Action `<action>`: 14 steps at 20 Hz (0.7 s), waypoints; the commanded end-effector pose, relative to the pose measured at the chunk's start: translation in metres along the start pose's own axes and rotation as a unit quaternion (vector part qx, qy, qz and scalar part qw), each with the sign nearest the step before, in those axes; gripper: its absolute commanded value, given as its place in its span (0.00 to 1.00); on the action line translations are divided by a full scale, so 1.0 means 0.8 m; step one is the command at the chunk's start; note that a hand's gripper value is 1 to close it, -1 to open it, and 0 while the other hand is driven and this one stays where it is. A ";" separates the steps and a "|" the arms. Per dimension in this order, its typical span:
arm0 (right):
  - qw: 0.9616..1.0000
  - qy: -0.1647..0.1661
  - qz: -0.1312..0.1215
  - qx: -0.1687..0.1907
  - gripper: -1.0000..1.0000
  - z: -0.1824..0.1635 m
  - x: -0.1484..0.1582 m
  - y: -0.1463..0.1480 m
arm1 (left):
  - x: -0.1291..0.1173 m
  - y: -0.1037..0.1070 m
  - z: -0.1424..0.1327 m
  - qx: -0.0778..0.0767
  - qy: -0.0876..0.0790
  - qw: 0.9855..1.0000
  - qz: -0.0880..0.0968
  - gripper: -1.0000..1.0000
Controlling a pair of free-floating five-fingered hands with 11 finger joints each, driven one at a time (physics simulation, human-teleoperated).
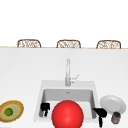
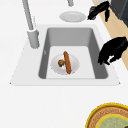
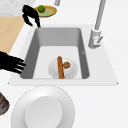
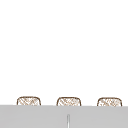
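Left hand (image 1: 44, 109) hovered at the near-left corner of the grey rectangular sink basin (image 1: 47, 93), fingers curled downward, holding nothing — clenched loosely, over the rim. Same hand in the left side view (image 2: 113, 50), next to the sink's near edge, apart from the contents.

Right hand (image 1: 100, 113) hung at the near-right corner of the sink, just left of a small dark cylindrical jar (image 1: 116, 117). Fingers pointed down, relaxed, nothing grasped. In the right side view (image 3: 11, 64) its fingers were spread and straight toward the basin wall — released.

Inside the basin: a small white round plate (image 3: 71, 71) on the bottom, carrying a long brown sausage (image 3: 60, 67) and a small brown round lump of food (image 3: 66, 65) touching beside it. Neither hand touched the plate.

A large red sphere (image 1: 67, 114) covered the near middle of the sink in the front view, between the two hands.

Around it: a silver tall faucet (image 1: 68, 72) at the far rim; a larger white round plate (image 1: 113, 103) on the counter right of the sink; a woven yellow-brown round tray (image 1: 15, 110) with a green round fruit (image 1: 9, 111) on it, on the counter at left. Three wicker chair backs (image 1: 68, 44) stood far behind the counter.
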 end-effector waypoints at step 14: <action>1.000 0.000 0.002 -0.008 0.50 -0.001 0.000 0.001 | -0.032 0.021 -0.026 -0.002 -0.002 1.000 0.013 0.00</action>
